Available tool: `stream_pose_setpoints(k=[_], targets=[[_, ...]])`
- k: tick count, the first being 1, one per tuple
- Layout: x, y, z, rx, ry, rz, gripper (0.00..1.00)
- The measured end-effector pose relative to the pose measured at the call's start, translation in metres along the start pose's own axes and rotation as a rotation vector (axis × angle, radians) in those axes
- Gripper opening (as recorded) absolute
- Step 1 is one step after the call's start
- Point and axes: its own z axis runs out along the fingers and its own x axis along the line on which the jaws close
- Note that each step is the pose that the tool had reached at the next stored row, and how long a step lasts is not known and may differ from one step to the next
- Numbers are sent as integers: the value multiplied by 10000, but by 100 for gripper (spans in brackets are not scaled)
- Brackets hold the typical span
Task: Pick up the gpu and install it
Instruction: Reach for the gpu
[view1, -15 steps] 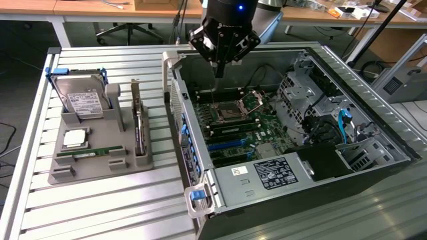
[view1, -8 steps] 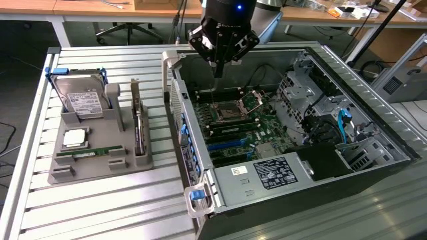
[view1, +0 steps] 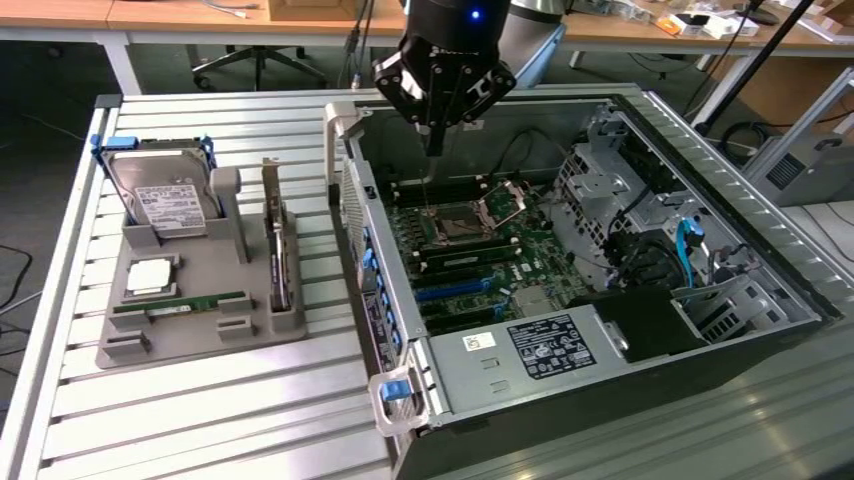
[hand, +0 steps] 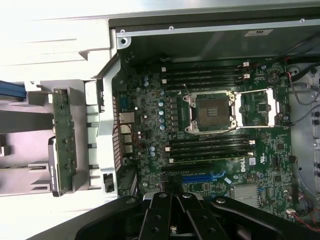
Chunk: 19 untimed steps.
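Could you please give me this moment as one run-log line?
pincer: shut, empty, over open case | gpu: upright in gray holder beside case | install: not done

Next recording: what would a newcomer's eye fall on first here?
The open computer case takes up the exterior view's right, with its motherboard exposed and the CPU socket empty. The black gripper hangs above the case, shut and holding nothing. On the exterior view's left, a grey holder carries the gpu standing on edge, untouched, beside a hard drive in a blue frame.
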Motion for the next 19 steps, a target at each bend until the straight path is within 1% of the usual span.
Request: stream_pose_setpoints(k=[19], targets=[[57,-4,-1,-1,0,0,11]])
